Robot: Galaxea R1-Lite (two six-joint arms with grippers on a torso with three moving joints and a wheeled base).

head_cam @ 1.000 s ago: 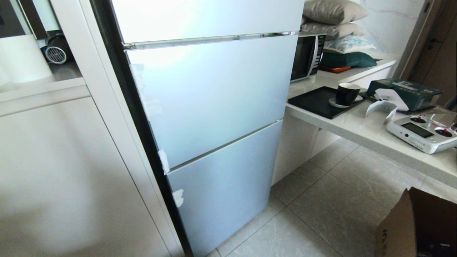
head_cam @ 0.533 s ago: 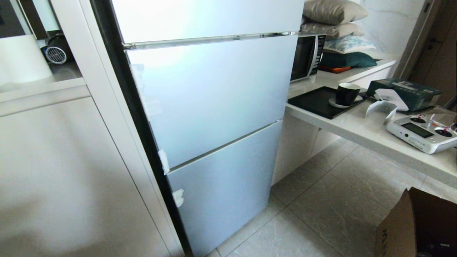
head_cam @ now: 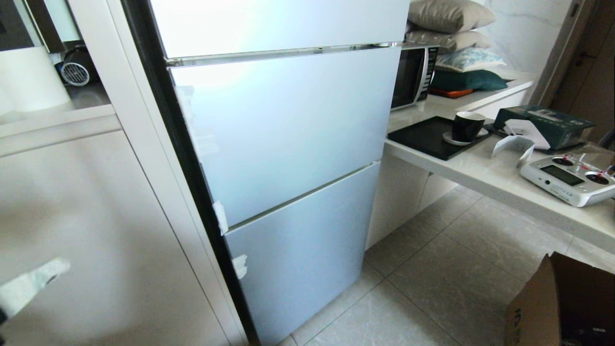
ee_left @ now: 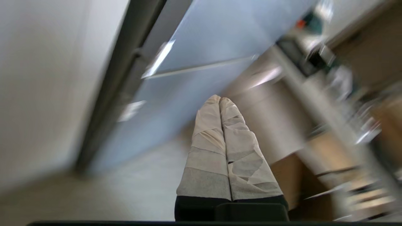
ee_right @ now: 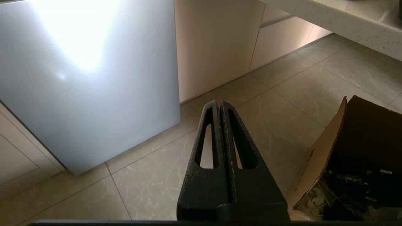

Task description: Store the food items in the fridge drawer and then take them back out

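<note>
Fridge drawer: we cannot see it, fridge [head_cam: 288,144] doors closed | left gripper [ee_left: 220,99] fingers together, empty | right gripper [ee_right: 220,103] fingers together above floor [ee_right: 282,110]

The fridge [head_cam: 283,158] stands shut, pale blue doors stacked one above another. At its lower left, against a white cabinet [head_cam: 105,230], the left claw [head_cam: 33,283] shows as a tape-wrapped tip. Right of the fridge runs a desk [head_cam: 499,180] with a microwave [head_cam: 413,77], a black tray [head_cam: 427,137], a dark cup [head_cam: 467,126] and a remote [head_cam: 569,179]. A cardboard box [head_cam: 562,307] sits on the floor below the desk.
</note>
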